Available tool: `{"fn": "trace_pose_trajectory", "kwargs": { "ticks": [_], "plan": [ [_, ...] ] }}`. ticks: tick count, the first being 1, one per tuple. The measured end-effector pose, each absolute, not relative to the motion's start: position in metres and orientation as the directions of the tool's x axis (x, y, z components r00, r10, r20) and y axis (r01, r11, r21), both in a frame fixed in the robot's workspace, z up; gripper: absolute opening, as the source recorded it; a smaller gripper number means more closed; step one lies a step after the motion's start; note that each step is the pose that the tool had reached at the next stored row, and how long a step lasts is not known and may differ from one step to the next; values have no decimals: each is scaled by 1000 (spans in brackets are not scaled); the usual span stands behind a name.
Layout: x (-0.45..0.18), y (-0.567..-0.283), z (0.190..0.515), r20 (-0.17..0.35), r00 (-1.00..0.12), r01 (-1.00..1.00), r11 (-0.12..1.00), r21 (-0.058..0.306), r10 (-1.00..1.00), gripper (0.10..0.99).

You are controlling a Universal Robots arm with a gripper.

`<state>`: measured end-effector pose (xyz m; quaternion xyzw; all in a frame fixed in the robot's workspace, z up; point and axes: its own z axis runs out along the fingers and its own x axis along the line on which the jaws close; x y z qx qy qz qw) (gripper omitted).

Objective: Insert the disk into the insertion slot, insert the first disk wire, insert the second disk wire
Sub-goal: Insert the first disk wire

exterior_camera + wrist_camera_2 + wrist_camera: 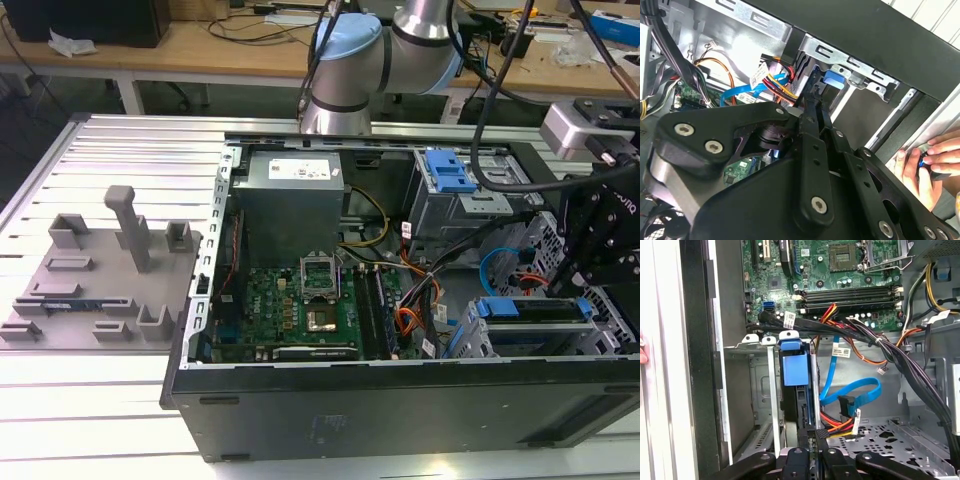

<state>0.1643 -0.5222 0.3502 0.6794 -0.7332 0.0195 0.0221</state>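
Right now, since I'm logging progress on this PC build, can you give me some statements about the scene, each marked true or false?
1. The black disk in its blue carrier stands in the grey perforated sheet-metal insertion slot. True.
2. The thin light-blue flat cable is plugged into the disk. False: its dark end connector hangs loose beside the slot.
3. The black pincer is over the grey plastic fixtures outside the case. False: it is at the insertion slot, by the disk.
4. A person's hand is beside the black computer case. True.
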Motion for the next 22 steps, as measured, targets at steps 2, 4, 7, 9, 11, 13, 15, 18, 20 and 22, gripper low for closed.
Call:
{"fn": "trace_pose_trajectory", "kwargs": {
  "ticks": [2,4,7,9,11,13,15,18,20,22],
  "plan": [
    [164,-523,350,59,-76,-997,76,2,-995,165],
    [164,-523,349,59,-76,-997,76,1,-995,165],
    [164,-523,348,59,-76,-997,76,2,-995,165],
    [164,-524,348,59,-76,-997,76,1,-995,165],
    [164,-524,347,59,-76,-997,76,2,-995,165],
    [164,-524,347,59,-76,-997,76,1,-995,165],
    [164,-524,346,59,-76,-997,76,2,-995,165],
    [164,-524,346,59,-76,-997,76,2,-995,165],
    [164,-524,345,59,-76,-997,76,2,-995,165],
    [164,-524,345,59,-76,-997,76,2,-995,165]
  ]
}}
